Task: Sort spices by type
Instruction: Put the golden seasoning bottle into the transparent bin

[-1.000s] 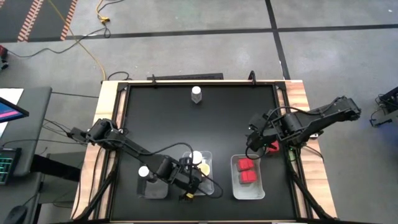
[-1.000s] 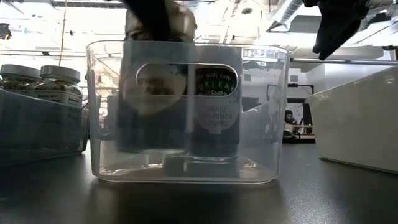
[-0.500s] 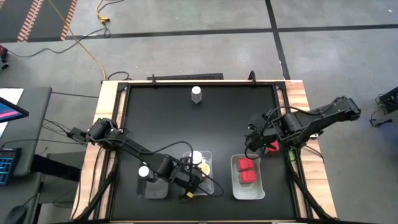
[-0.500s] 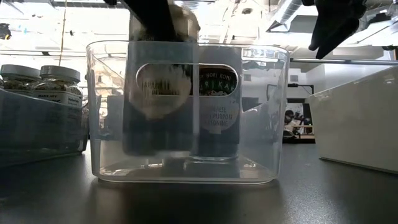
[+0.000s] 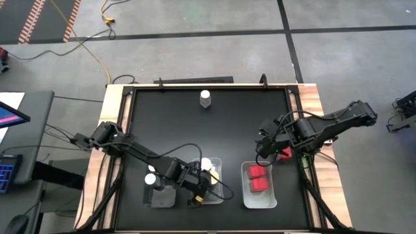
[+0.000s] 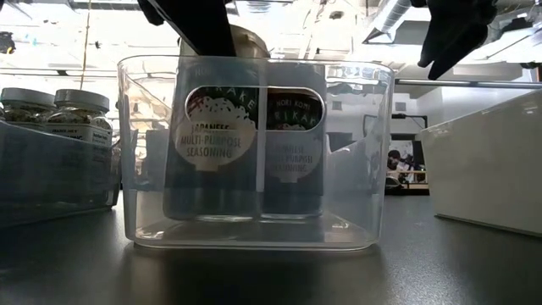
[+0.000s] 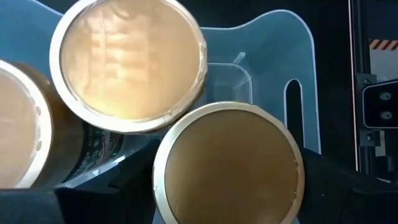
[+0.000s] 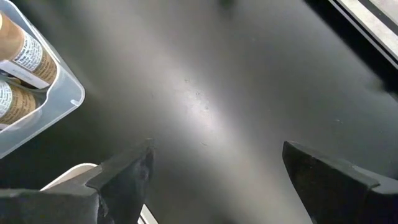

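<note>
- Now the left gripper (image 5: 195, 185) grips a tan-lid jar (image 7: 229, 163) from above, lowered into the middle tray (image 6: 254, 152) beside a matching jar (image 6: 290, 144), so like lids share one bin.
- The red jars (image 5: 258, 179) sit in the right tray (image 5: 259, 199); white-cap jars (image 5: 150, 178) are in the left.
- One white jar (image 5: 205, 98) stands alone at the far edge, unsorted.
- The right gripper (image 5: 262, 152) waits, jaws wide and empty, beside a loose red jar (image 5: 285, 153), likely its next pick.

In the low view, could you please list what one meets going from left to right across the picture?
Left tray holding grey-capped jars → middle clear tray holding a jar labelled multi-purpose seasoning, then a second jar → white tray at the right edge.
</note>
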